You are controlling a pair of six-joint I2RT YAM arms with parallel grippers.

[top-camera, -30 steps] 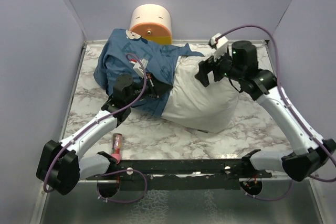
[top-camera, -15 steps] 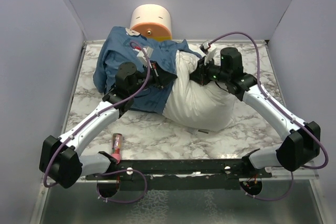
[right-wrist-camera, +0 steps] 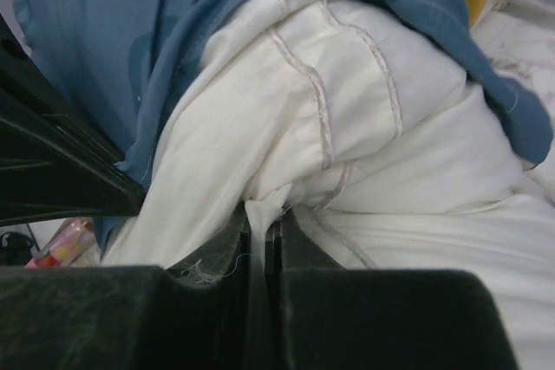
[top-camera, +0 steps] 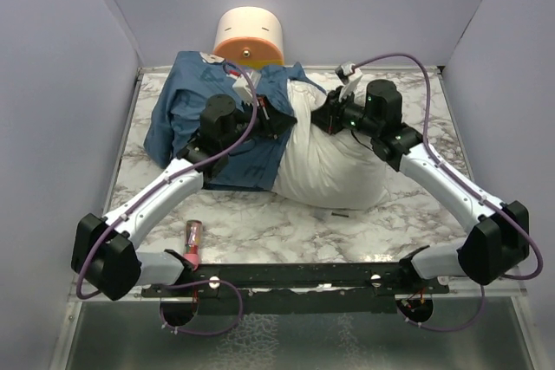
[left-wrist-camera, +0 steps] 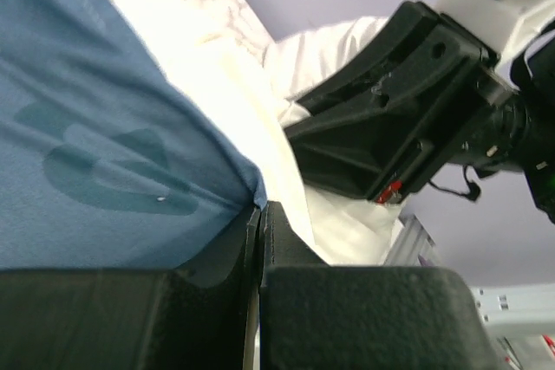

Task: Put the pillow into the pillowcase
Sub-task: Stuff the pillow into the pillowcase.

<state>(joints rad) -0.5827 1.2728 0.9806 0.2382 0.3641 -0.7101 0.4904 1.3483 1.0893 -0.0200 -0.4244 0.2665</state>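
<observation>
Two jaws clamped, left on pillowcase (left-wrist-camera: 104,153) hem, right pinching pillow (right-wrist-camera: 347,127) seam

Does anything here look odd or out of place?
A small pink tube lies loose on the table, front left; the pillow is only half inside the bunched pillowcase.

Cream-and-orange cylinder (top-camera: 250,36) at back edge; small pink tube (top-camera: 193,238) lying on marble table (top-camera: 286,223) near front.
</observation>
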